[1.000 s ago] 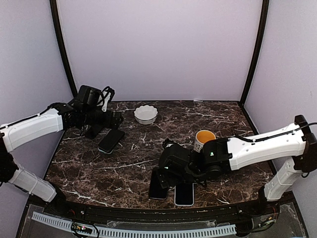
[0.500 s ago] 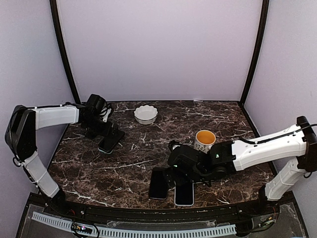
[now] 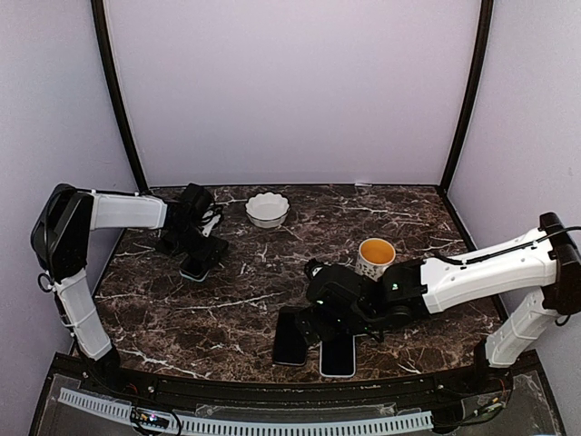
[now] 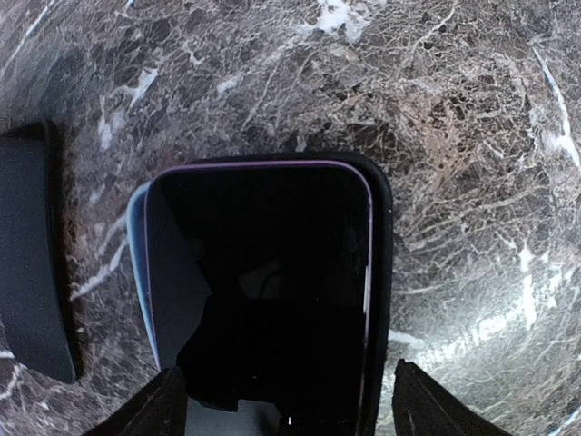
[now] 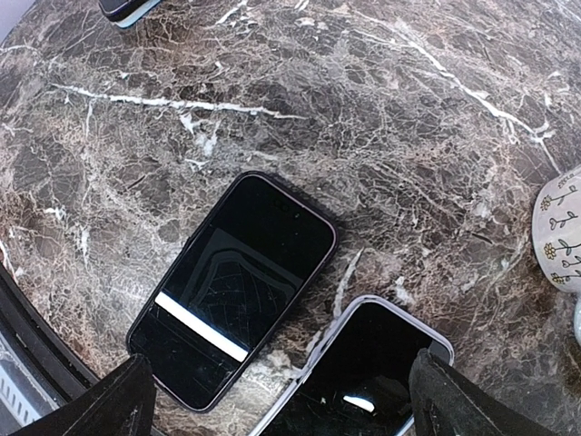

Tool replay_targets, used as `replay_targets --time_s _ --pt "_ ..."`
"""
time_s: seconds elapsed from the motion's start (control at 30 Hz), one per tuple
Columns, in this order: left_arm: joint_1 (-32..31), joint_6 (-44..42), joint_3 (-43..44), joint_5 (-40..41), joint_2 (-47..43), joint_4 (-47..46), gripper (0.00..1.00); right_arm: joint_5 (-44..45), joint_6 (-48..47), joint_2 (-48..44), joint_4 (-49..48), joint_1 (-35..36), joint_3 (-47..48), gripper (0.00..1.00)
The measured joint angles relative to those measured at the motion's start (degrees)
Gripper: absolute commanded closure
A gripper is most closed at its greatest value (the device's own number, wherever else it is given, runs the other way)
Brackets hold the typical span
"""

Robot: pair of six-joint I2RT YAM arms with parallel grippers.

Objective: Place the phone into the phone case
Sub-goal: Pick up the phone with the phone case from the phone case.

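Top external: sits high above the near edge, looks down and forward across the whole marble table [image 3: 227, 304]. Left wrist: hangs very close over the far-left phone [image 4: 263, 272], faces almost straight down. Right wrist: rides higher, tilts over the dark phone [image 5: 236, 277], the pale-edged phone [image 5: 368, 368] and the mug [image 5: 563, 227]; shares all three with the overhead view, plus a corner of the far-left phone.
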State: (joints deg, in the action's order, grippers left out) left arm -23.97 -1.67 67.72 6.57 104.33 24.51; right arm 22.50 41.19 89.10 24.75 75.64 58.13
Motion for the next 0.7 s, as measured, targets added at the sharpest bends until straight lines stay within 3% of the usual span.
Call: replay_targets --time_s 0.2,0.33,0.53,0.7 --pt "0.0 -0.8 1.6 1.0 1.3 0.0 0.44 -0.5 -0.1 0.3 -0.5 0.0 -0.2 0.01" --pt "-0.3 -1.4 1.6 0.9 1.3 0.0 0.21 -0.7 -0.2 0.3 -0.6 0.0 -0.3 0.02" --pt "0.0 -1.7 1.6 2.1 1.3 0.7 0.1 -0.7 -0.3 0.3 -0.6 0.0 -0.3 0.02" --pt "1.0 -2.1 1.5 2.0 1.1 0.8 0.06 -0.7 -0.5 0.3 -0.6 0.0 -0.3 0.02"
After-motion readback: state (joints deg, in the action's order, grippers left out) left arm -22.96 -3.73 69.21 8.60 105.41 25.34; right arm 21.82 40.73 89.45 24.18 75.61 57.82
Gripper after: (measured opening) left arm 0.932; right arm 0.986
